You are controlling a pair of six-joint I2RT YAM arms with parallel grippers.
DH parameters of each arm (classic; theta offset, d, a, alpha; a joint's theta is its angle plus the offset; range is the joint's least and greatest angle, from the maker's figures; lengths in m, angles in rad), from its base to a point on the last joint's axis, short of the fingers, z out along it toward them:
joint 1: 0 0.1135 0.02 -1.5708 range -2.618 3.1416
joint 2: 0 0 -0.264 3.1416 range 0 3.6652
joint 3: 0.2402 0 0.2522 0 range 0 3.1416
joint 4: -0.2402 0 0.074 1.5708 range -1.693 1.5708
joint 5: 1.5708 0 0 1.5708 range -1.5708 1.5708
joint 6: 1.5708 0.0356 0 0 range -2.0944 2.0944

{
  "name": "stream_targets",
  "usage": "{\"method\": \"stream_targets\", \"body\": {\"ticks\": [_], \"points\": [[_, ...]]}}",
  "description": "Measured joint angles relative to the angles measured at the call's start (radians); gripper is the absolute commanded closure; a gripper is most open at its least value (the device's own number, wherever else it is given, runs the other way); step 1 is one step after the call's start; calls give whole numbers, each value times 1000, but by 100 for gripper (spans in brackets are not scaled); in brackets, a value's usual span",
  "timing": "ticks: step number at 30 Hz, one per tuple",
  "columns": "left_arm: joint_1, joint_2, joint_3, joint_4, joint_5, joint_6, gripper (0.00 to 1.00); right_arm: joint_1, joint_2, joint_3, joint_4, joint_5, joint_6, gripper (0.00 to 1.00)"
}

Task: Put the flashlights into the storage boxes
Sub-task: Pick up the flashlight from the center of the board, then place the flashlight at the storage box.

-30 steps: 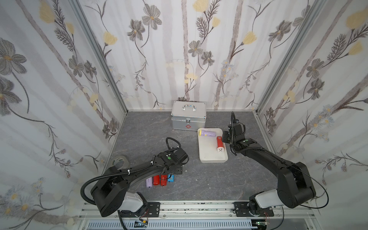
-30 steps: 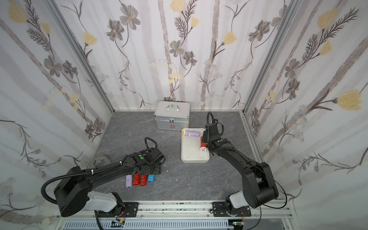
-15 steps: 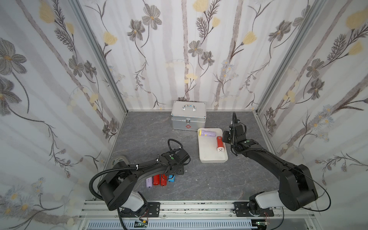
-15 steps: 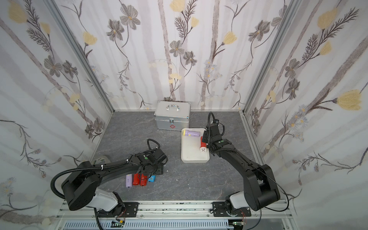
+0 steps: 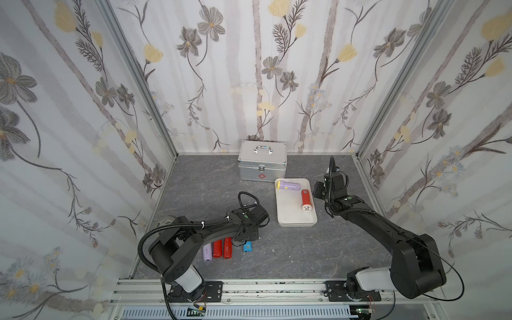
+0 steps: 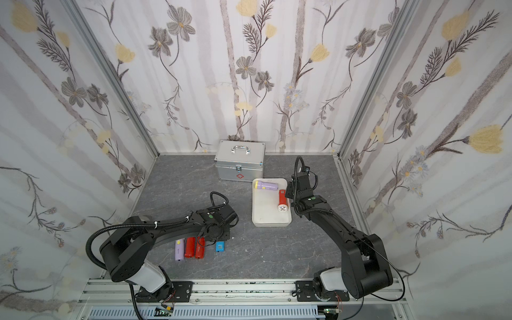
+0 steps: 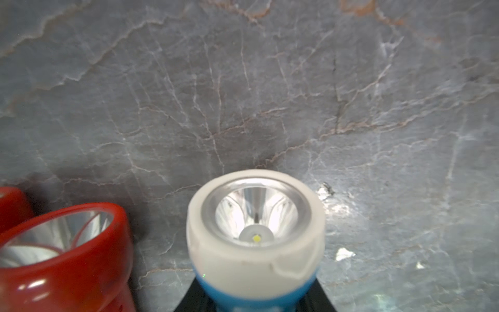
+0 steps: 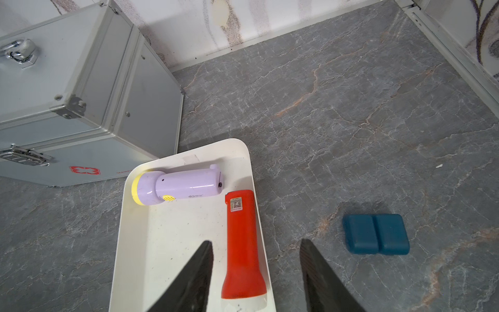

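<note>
In both top views, three flashlights lie side by side at the front left: a lilac one and two red ones. Just right of them is the blue flashlight, whose white head fills the left wrist view. My left gripper is shut on its blue body. The white storage box holds a lilac flashlight and a red, white-headed one. My right gripper hangs open over that red one, not touching it.
A silver metal case with a red cross stands against the back wall, just behind the box. A small dark blue block lies on the grey floor to the right of the box. Aluminium frame rails border the floor.
My left gripper has shut on the blue flashlight after standing open around it. The right gripper has stayed over the box, nearly unchanged.
</note>
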Motion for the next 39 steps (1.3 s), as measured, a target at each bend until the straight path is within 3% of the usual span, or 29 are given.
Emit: {"method": "stream_targets", "body": {"ticks": [6, 8, 9, 11, 20, 25, 31, 39], "points": [[-1, -37, 143, -77, -2, 11, 74, -34, -27, -36, 16, -1, -3, 46], [-1, -32, 232, -100, -4, 19, 73, -51, -39, -56, 20, -4, -3, 40], [-1, -18, 290, -121, -8, 27, 73, -62, -45, -69, 23, -5, -2, 32], [2, 38, 417, -145, -15, 58, 73, -85, -56, -93, 24, -19, -1, 1], [12, 543, 1097, -283, 22, 154, 73, -236, -146, -216, 46, -60, 39, 0], [8, 757, 1336, -371, 56, 177, 73, -258, -189, -241, 69, -105, 34, 0], [5, 901, 1449, -441, 72, 195, 72, -266, -190, -247, 81, -144, 19, 0], [5, 925, 1445, -489, 24, 193, 68, -268, -188, -266, 113, -187, 8, 0]]}}
